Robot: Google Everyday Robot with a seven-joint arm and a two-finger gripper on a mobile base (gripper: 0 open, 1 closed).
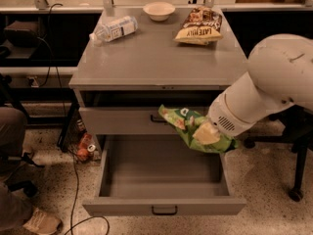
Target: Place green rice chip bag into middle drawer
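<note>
The green rice chip bag (188, 126) is a crinkly bright-green bag held in the air over the right rear part of the open middle drawer (164, 205). It hangs in front of the shut drawer above. My gripper (207, 133) sits at the end of the white arm coming in from the right and is shut on the bag's right half. The drawer is pulled fully out, a wide grey tray with a small black handle (164, 210).
On the grey cabinet top (156, 58) lie a plastic water bottle (113, 28), a white bowl (159, 10) and a yellow-and-brown chip bag (199, 25). A person's leg and shoe (29, 219) are at the lower left. A chair base (296, 192) stands at right.
</note>
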